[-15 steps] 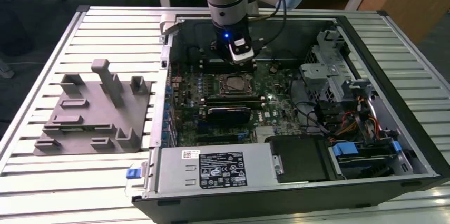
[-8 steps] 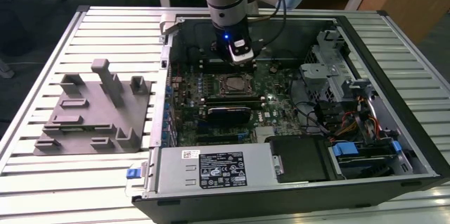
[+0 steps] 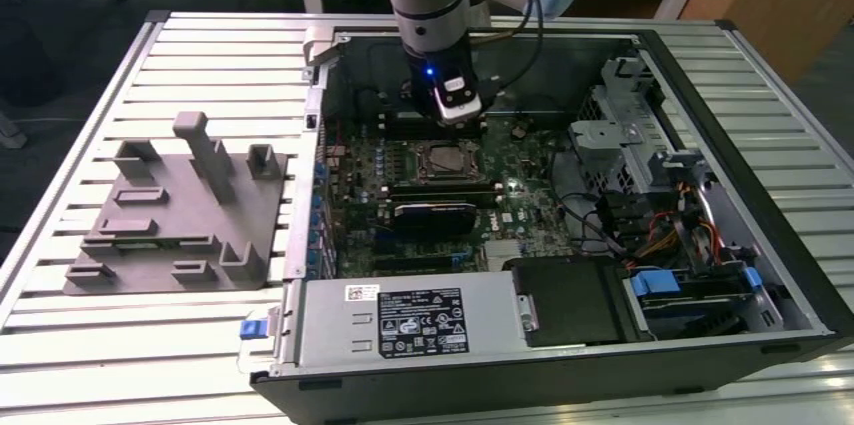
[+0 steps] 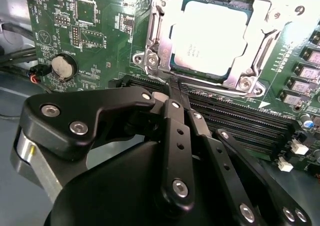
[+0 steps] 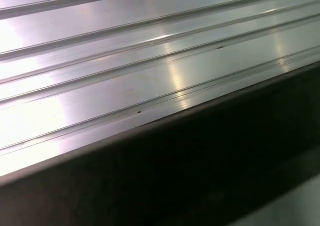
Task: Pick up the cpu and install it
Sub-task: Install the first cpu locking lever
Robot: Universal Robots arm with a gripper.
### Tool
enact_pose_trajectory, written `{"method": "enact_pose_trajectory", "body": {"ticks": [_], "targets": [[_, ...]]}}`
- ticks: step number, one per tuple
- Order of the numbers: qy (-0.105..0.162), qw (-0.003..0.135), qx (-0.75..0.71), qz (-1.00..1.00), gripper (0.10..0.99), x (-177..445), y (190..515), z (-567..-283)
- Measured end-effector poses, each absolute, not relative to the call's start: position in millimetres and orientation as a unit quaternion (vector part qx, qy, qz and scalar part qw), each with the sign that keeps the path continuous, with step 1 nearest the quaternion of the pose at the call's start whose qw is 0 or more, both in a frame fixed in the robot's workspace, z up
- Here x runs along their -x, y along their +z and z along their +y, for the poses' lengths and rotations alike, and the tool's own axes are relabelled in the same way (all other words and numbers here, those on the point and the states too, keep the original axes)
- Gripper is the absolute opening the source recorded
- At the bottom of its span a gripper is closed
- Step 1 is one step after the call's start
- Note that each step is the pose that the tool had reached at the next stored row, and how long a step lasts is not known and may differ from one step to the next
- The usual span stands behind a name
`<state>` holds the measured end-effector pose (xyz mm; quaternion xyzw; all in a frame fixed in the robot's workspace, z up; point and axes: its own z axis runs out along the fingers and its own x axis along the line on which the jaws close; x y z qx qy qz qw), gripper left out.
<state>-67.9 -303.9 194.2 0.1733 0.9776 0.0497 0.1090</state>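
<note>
Cpu (image 4: pixel 210 38) seated in socket (image 4: pixel 155 35); tool (image 4: pixel 176 85) closed, empty, just beside; memory slots (image 4: pixel 240 118) beneath.

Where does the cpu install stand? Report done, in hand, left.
Done: the cpu already sits in the motherboard socket. In hand: nothing; the pincer is shut and empty beside the socket. Left: the socket frame does not look clamped over the chip.

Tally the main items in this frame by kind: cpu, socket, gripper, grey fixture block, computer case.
cpu: 1, seated in the socket
socket: 1
gripper: 1, fingers together, holding nothing, just beside the socket
fixture block: 1, on the table at the exterior view's left
case: 1, open
Total: 5
</note>
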Motion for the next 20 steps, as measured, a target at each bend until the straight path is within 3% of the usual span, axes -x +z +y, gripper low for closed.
{"method": "enact_pose_trajectory", "body": {"ticks": [20], "targets": [[0.055, 0.11, -0.174, 0.977, 0.106, 67.8, 193.2, -304.2]]}}
